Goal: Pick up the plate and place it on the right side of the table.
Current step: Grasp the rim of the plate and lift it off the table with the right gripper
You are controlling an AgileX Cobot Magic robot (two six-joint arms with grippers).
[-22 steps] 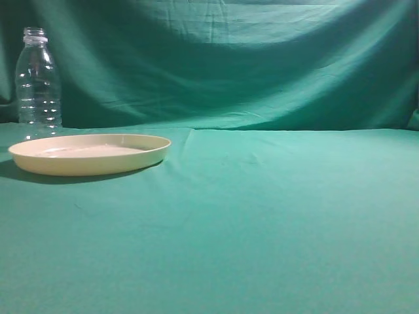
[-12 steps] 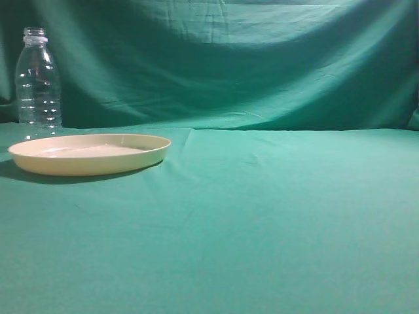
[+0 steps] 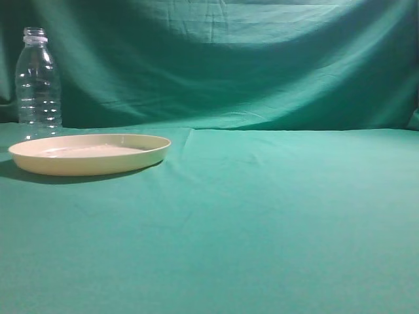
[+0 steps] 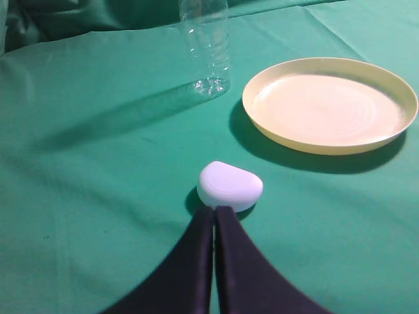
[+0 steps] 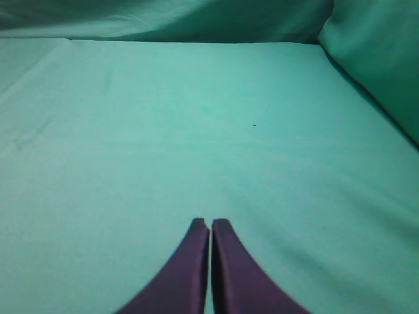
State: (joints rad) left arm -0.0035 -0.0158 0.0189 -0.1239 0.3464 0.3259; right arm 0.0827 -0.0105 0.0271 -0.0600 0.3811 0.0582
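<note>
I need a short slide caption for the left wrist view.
Shut left gripper in front of a white object; plate and bottle beyond.

Plate (image 3: 90, 154) on table (image 3: 262, 216) at left, bottle (image 3: 38, 82) just behind it, right side bare

a clear plastic bottle (image 3: 38, 78) stands upright at far left before the draped green backdrop (image 3: 229, 59); a small white rounded object (image 4: 230, 184), perhaps a cap, lies nearer.
</note>
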